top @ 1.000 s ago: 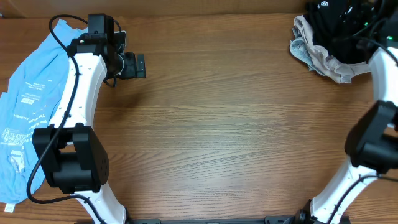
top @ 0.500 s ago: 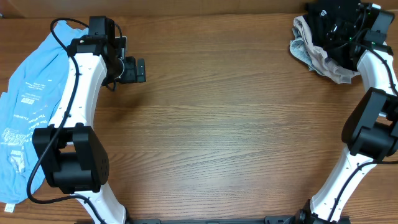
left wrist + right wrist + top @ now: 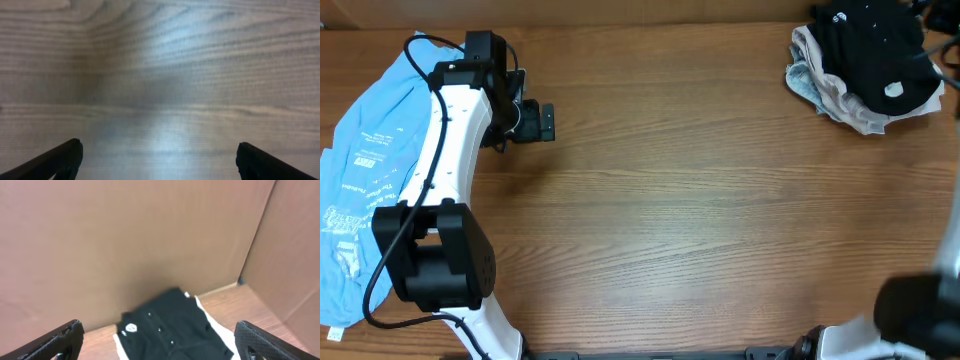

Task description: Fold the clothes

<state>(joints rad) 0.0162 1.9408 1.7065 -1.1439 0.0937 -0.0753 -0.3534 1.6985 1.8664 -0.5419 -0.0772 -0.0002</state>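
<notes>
From overhead, a brown wood-grain tabletop (image 3: 700, 220) is filling the frame, and a strip of brown wall (image 3: 620, 10) is running along its far edge. The light blue tee (image 3: 360, 170) is lying stretched along the left edge with its white print facing up. The white left arm (image 3: 445, 150) is curving past it. The left fingers (image 3: 546, 122) are hanging over bare wood to the right of the tee's far end, not touching the cloth. In the far right corner the black garment (image 3: 870, 45) is lying crumpled, its small white logo (image 3: 894, 90) turned upward. It is resting on a bunched pale cloth (image 3: 820, 85). Of the right arm (image 3: 920, 315), blurred white and dark parts are showing at the lower right, and dark parts and cables at the top right.

In the left wrist view, the two dark fingers are showing in the bottom corners, set wide apart. Nothing but softly blurred wood grain is lying between them, with a pale sheen of light running across it.

In the right wrist view, the right fingers (image 3: 65, 337) are likewise spread wide at the bottom corners, holding nothing. Beyond them, plain brown wall panels are meeting at a corner (image 3: 250, 255). The black garment (image 3: 170, 325) is lying at the foot of the wall with its logo showing, and the pale cloth (image 3: 215, 330) is peeking out beside it on the wood.
</notes>
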